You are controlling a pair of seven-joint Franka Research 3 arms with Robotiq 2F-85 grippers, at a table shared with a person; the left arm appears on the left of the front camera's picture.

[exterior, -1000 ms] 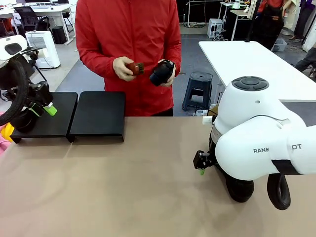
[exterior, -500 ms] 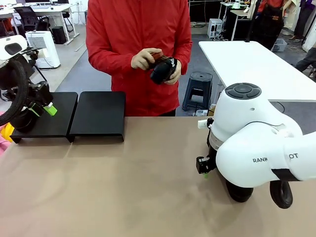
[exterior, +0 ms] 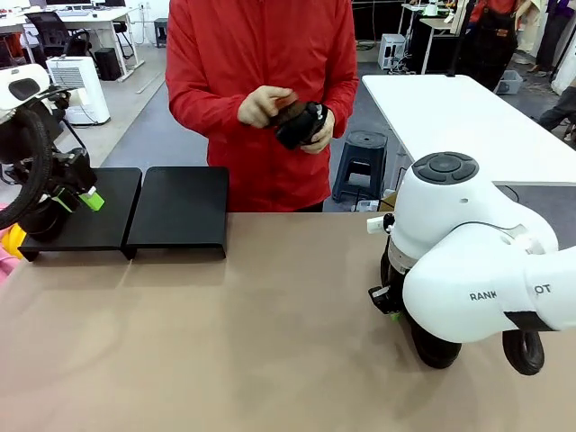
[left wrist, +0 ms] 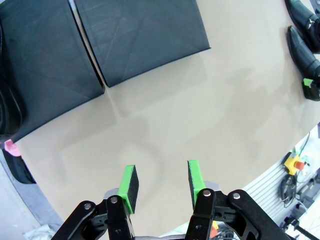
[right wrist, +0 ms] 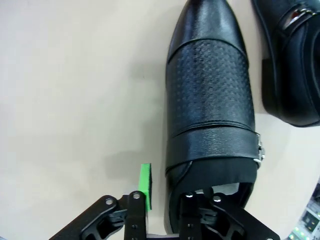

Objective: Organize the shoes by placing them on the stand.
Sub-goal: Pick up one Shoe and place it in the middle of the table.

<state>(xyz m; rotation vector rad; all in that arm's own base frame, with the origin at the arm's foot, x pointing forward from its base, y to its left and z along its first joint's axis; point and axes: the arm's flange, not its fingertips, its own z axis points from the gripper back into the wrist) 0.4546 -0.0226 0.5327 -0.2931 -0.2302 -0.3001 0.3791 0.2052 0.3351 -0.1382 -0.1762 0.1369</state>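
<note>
the shoe (right wrist: pixel 210 100) hides one finger of the right claw (right wrist: pixel 172 196).

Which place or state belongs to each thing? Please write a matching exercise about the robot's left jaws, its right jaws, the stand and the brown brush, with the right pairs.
Things:
1. Left jaws
2. Right jaws
3. Stand
4. Brush

Places or states:
A. In a person's hand
B. Open, astride the side wall of a shoe
C. Black, two platforms side by side
D. Open above the tabletop

Pairs: 1-D, 2-B, 3-C, 4-A
</note>
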